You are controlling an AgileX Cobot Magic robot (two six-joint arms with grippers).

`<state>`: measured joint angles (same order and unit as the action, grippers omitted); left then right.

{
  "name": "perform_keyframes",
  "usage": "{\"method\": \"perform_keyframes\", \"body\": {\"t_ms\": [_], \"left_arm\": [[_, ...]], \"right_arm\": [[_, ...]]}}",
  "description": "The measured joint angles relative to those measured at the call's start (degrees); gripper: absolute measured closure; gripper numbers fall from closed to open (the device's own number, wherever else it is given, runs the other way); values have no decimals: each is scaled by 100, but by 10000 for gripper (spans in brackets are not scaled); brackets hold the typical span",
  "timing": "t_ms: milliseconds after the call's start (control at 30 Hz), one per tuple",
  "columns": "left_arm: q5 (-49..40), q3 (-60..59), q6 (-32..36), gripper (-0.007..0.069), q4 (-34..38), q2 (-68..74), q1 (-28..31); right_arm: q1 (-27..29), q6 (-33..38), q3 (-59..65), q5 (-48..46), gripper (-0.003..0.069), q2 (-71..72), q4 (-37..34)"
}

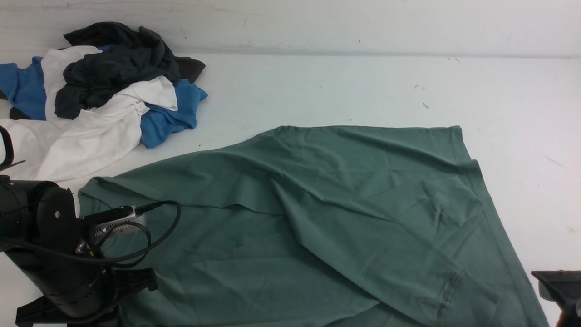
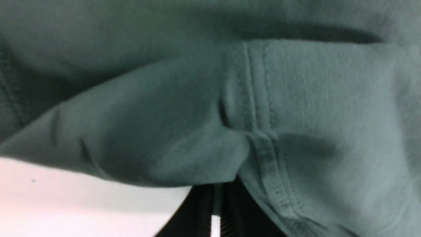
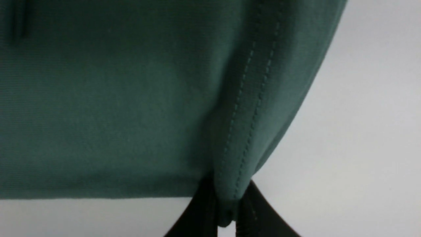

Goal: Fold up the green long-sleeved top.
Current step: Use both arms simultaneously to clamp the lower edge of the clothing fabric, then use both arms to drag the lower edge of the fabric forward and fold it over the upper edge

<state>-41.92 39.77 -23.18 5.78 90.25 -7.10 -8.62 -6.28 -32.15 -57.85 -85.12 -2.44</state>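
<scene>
The green long-sleeved top (image 1: 317,218) was laid out, creased, over the near middle and right of the white table (image 1: 363,86). No writing on it could be read. The only tag seen was a small one on the white garment (image 1: 91,136) in the pile at the far left, and it was too small to be read.

The left gripper (image 2: 218,197) was clenched on a fold of the green cloth beside a stitched seam. The right gripper (image 3: 227,204) was likewise clamped on a pinched fold of the double-stitched hem.

The top's widest stretch was laid left to right, its left end near the left arm. Its hemmed edge ran along the right side from far to near.

The white garment was heaped with a dark charcoal garment (image 1: 118,68) and a blue garment (image 1: 168,118), apart from the top.
</scene>
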Motion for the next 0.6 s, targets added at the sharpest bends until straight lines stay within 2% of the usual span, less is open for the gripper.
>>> {"method": "perform_keyframes", "body": {"t_ms": [200, 333, 433, 600], "left_arm": [[-393, -79, 160, 615, -87, -582, 0], [-766, -85, 172, 615, -40, -1261, 0], [-1160, 40, 172, 615, -40, -1657, 0], [-1648, 679, 172, 615, -40, -1772, 0]], "right_arm": [[0, 26, 107, -14, 611, 698, 33], [0, 42, 31, -378, 611, 1466, 45], [0, 42, -486, -940, 611, 1986, 77], [0, -46, -1401, -1184, 611, 2044, 363]]}}
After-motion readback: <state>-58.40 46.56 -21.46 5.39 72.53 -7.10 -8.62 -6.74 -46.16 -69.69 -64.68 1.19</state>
